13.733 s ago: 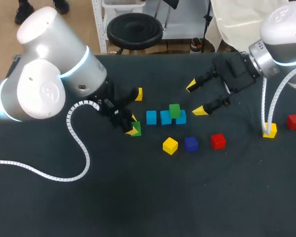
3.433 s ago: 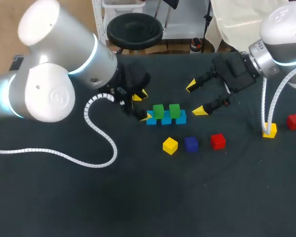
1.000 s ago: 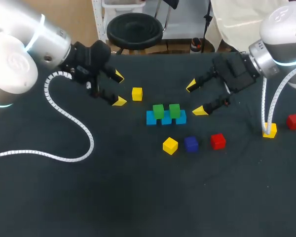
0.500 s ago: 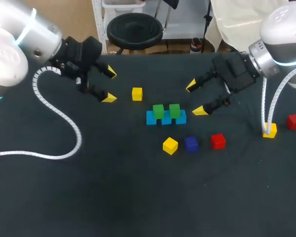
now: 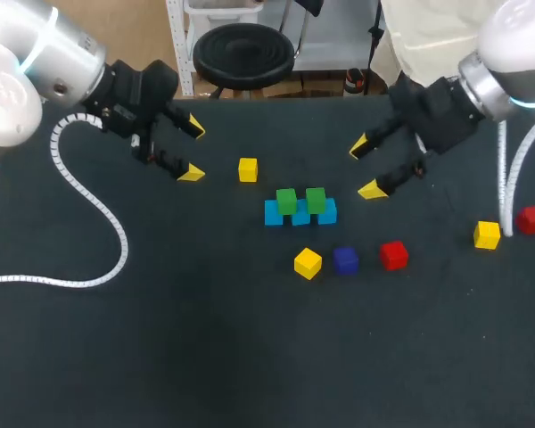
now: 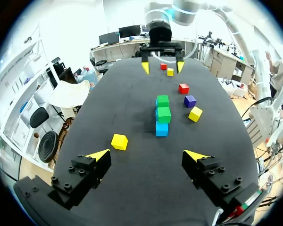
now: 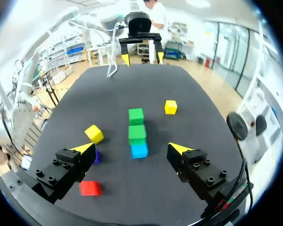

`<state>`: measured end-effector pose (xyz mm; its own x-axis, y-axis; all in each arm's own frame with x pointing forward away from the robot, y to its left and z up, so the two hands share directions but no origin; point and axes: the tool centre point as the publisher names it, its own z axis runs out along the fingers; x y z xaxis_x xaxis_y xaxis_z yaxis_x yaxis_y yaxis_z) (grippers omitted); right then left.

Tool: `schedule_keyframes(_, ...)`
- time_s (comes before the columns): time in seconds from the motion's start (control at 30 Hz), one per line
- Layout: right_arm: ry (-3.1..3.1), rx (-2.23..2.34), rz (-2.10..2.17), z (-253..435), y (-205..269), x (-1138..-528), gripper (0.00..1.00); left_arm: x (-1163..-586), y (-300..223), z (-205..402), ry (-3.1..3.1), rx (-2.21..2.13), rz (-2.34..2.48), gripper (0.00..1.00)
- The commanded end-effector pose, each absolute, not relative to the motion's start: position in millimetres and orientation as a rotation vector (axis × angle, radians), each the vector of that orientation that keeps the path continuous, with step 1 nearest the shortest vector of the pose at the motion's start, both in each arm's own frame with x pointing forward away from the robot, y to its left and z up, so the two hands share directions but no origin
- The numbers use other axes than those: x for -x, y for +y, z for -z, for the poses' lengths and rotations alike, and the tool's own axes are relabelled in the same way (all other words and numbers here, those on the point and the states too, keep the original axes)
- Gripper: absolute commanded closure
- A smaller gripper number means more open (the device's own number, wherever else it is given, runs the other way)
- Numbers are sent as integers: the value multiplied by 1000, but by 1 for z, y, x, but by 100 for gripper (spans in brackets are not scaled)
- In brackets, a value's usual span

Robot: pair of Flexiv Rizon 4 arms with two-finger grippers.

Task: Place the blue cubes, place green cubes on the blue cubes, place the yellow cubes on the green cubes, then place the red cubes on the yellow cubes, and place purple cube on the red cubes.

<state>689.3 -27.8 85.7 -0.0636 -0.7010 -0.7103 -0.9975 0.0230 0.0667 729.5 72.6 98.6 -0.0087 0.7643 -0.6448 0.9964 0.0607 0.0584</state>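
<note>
Both spread wide: left fingers [image 5: 191, 173], right fingers [image 5: 372, 189]; yellow cube [image 5: 247, 169] lies between left fingers and blue cubes [image 5: 273, 213].

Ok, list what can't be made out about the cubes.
Right wrist view: purple cube half hidden behind a finger of the right gripper; near red cube blurred; blue cubes mostly covered by green cubes.
Left wrist view: far red cube and far yellow cube too small for detail.

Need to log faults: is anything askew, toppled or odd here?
Nothing stands out. Both green cubes sit level on the blue cubes; the loose cubes rest flat on the table, one yellow cube merely turned a little.
</note>
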Motion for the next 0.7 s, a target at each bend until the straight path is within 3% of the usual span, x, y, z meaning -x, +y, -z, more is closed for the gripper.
schedule_keyframes(0.03,1972,1655,-578,-104,-27,-621,0,-731,73,-99,1825,-1757,582,0)
schedule_keyframes(0.23,2056,1613,-549,-95,0,-607,0,-731,73,-99,1825,-1757,582,0)
schedule_keyframes(0.7,2056,1613,-549,-95,0,-607,0,-731,73,-99,1825,-1757,582,0)
